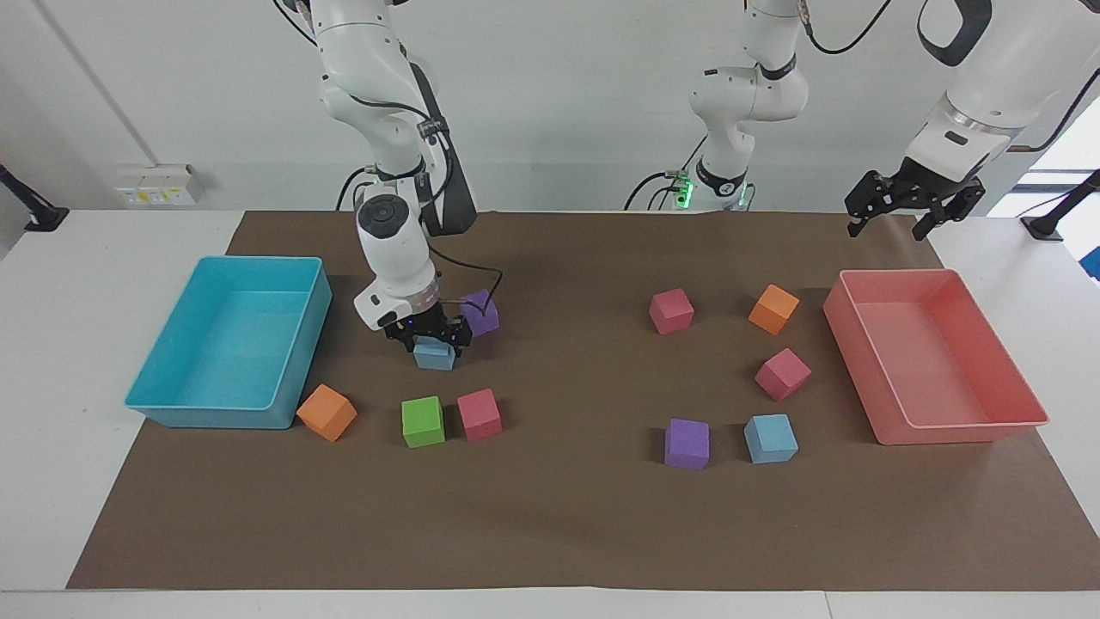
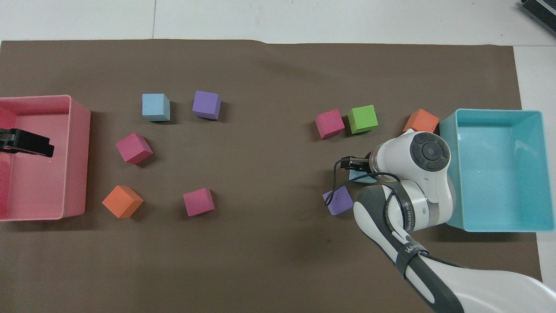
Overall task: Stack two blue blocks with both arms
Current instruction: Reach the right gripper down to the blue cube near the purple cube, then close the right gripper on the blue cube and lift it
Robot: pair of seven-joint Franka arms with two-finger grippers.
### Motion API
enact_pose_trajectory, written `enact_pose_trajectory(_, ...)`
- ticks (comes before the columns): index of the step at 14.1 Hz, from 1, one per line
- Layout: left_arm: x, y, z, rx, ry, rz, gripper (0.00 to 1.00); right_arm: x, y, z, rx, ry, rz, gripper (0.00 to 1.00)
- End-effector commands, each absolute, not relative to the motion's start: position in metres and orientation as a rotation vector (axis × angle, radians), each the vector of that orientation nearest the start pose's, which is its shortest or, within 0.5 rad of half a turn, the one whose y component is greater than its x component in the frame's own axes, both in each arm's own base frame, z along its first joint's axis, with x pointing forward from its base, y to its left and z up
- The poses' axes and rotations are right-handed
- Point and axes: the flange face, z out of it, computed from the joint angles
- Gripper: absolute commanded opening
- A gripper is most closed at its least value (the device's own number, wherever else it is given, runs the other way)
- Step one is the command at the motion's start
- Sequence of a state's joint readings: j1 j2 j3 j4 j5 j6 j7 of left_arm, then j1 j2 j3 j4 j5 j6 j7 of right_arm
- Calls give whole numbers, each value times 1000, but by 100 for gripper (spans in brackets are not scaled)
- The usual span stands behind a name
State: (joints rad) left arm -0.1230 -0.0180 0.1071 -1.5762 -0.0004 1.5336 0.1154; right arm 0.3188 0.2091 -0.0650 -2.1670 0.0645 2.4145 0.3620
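Note:
One blue block (image 1: 436, 357) lies on the brown mat beside the turquoise tray (image 1: 206, 414); only its edge shows in the overhead view (image 2: 359, 175). My right gripper (image 1: 429, 336) is down over it, open, with its fingers at the block's top on either side; it also shows in the overhead view (image 2: 352, 163). The other blue block (image 1: 770, 438) (image 2: 155, 107) lies toward the left arm's end, next to a purple cube (image 1: 687, 444). My left gripper (image 1: 889, 225) (image 2: 30, 145) is open and waits in the air over the pink tray (image 1: 954, 432).
A purple cube (image 1: 481, 311) sits close beside the right gripper, nearer to the robots. Green (image 1: 423, 421), pink (image 1: 479, 414) and orange (image 1: 326, 412) cubes lie farther out. Two pink cubes (image 1: 671, 310) (image 1: 783, 374) and an orange cube (image 1: 773, 309) lie near the pink tray.

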Motion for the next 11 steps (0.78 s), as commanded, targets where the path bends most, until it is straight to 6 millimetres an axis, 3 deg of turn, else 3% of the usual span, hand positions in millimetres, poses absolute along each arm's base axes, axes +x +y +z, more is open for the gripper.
enact_pose_trajectory(1,540,-6,632,-3154,190,33,100,544,142,297,-3083,224,-47,100)
enact_pose_trajectory(3,540,-6,632,-3154,190,33,100,544,142,297,-3083,224,-47,100)
enact_pose_trajectory(4,540,-5,632,-3154,187,33,100,543,142,296,-3083,234,-42,80)
enact_pose_trajectory(7,540,-5,632,-3154,187,33,100,542,142,296,-3085,250,-26,2)
enact_pose_trajectory(11,539,-5,633,-3154,190,30,100,550,144,311,-3081,217,-48,0)
